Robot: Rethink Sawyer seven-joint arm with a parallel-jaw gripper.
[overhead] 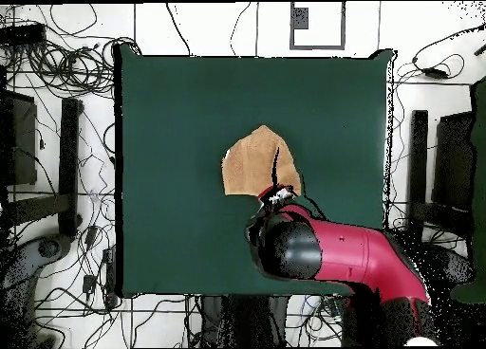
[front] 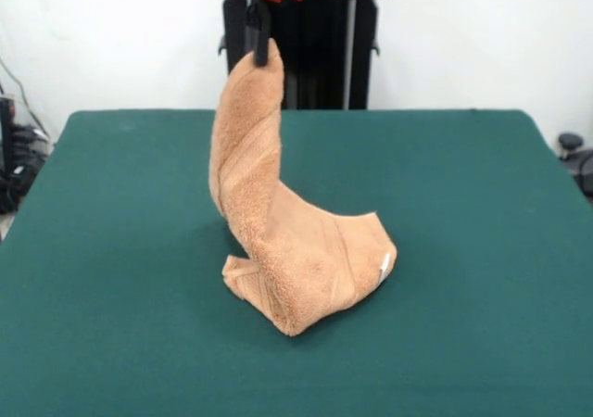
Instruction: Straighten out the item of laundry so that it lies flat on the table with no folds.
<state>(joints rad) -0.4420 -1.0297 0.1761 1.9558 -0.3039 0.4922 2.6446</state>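
The orange-tan towel hangs lifted by one corner, twisted into a tall column. Its lower part rests bunched and folded on the green table, with a small white tag at the right side of the heap. My gripper is shut on the towel's top corner, high above the table near the middle. From overhead the towel shows as a small tan patch on the table, and the red arm covers the gripper and the towel's lower right part.
The green felt stretches wide on all sides of the towel. Cables and dark equipment lie on the floor around the table. A black pedestal stands behind the far edge.
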